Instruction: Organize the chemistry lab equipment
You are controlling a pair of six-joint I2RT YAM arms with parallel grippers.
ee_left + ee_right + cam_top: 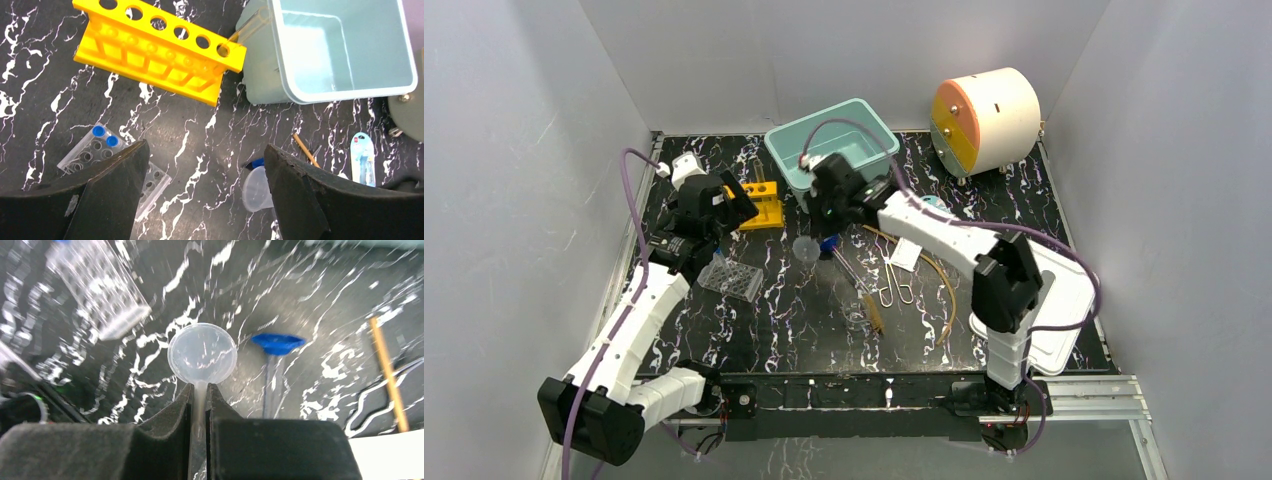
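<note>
While the left pincer (pixel 205 150) hangs with its jaws spread wide above the black, white-veined marble worktop (pixel 45 85) and holds nothing, the right pincer (pixel 200 390) is pinched narrow on the thin stem of a clear round-mouthed plastic funnel (pixel 201 352). The funnel's mouth points away from the fingers. It is lifted off the worktop.

From overhead, the funnel is near the middle of the worktop, just in front of the pale teal plastic bin (pixel 864 135) at the back. Just beside the funnel lies a small blue flared piece (pixel 277 342) on a thin stem.

The yellow holed plastic tube rack (pixel 160 50) stands left of the bin, close against its corner. One clear tube (pixel 249 28) leans out of its end hole. Nearer the left arm lies a clear plastic well tray (pixel 85 152) carrying two blue-capped tubes (pixel 99 131).

To the right of the funnel are the thin wooden-handled brush (pixel 866 297), a pair of metal tongs, the long amber rubber tubing (pixel 950 290) and a white card (pixel 904 255). A white and orange drum (pixel 984 120) stands at the back right. A white tray (pixel 1064 295) lies at the right edge.
</note>
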